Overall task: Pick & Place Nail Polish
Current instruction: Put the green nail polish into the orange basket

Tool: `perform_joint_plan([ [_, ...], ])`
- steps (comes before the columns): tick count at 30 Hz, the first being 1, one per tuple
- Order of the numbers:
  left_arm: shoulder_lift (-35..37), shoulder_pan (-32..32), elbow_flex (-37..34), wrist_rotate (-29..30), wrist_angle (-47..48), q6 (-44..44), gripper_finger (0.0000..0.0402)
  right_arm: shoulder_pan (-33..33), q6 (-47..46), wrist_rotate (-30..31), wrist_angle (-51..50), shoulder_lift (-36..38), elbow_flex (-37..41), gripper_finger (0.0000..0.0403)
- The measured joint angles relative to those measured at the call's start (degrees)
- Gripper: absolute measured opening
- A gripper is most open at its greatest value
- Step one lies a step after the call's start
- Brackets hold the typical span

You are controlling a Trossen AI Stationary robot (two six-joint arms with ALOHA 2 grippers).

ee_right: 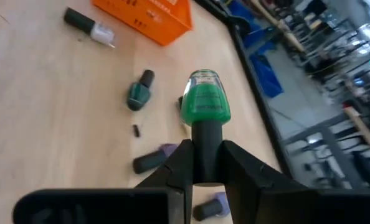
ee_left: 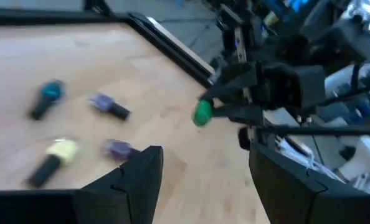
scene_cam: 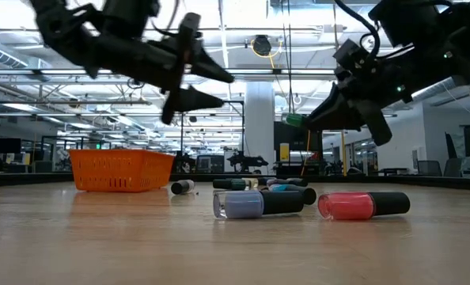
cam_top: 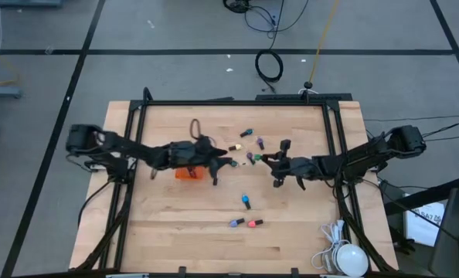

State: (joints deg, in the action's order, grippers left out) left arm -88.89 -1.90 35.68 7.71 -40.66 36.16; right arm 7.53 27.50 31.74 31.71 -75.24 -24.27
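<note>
My right gripper (cam_top: pixel 264 159) is over the table's middle, shut on a green nail polish bottle (ee_right: pixel 205 102) whose glass body sticks out past the fingertips toward the left arm. My left gripper (cam_top: pixel 222 168) hangs open just left of it, facing the bottle (ee_left: pixel 202 113) with nothing between its fingers (ee_left: pixel 141 177). The orange mesh basket (cam_top: pixel 188 174) stands on the table under the left arm. Several other nail polish bottles lie on their sides: some near the far middle (cam_top: pixel 247 133), a blue one (cam_top: pixel 246 201), a purple one (scene_cam: pixel 243 204) and a pink one (scene_cam: pixel 354 206) nearer the front. My right gripper pinches the green bottle's dark cap (ee_right: pixel 205 149) between its two fingers, which lie along the bottle. The fingers reach nearly level from the table's right. The bottle is lifted clear of the table, its glass end (scene_cam: pixel 295 120) pointing out beyond the fingertips.
A black frame (cam_top: pixel 237 102) runs along the table's far and side edges. A white rounded object with a coiled cord (cam_top: pixel 345 259) lies at the near right corner. Bare wood spreads along the near left.
</note>
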Motion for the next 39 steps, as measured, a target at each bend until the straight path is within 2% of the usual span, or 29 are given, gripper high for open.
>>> perform_joint_plan([
  [7,-12.14,-0.01,11.13,-2.17,0.06,-0.02,0.0234,2.84,3.89,5.81,3.19,0.0,-0.05,0.005],
  [17,-20.72,0.3,20.27,-2.22,0.04,0.35,0.0234,3.52,4.72,5.68,4.13,0.0,-0.06,0.005],
  [27,-24.51,0.77,25.35,-1.26,0.24,-0.42,0.0234,3.52,4.57,4.35,4.47,0.0,-0.07,0.005],
  [39,-24.42,0.77,25.75,-1.23,0.7,-1.33,0.0234,3.52,4.26,4.01,4.76,0.0,-0.05,0.005],
])
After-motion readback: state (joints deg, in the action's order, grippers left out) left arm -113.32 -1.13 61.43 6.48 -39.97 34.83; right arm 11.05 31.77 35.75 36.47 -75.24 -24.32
